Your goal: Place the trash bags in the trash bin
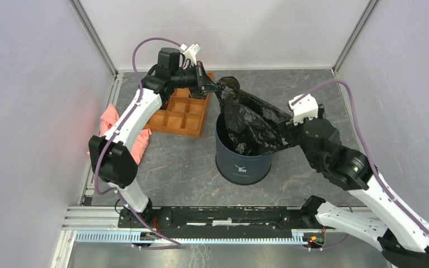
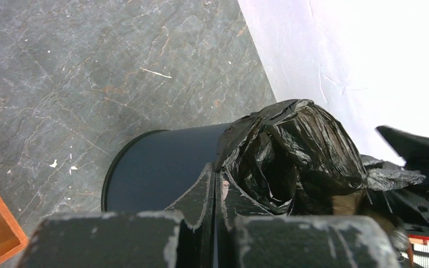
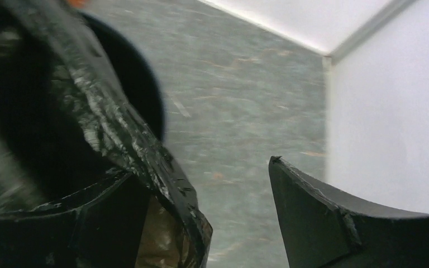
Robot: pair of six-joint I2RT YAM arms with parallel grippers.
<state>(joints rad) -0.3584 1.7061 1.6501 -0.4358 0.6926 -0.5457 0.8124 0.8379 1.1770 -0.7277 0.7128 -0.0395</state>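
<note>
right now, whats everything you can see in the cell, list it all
trash bag: one, glossy black, lower part inside the trash bin, top stretched up to the left hand
trash bin: one, dark navy with a white logo, middle of the table
compartment tray: one, orange, behind and left of the trash bin
cloth: one, pink, left edge of the table
table: one, grey stone pattern
left hand: one, black, shut on the trash bag's top
right hand: one, black, open, film draped over one finger
</note>
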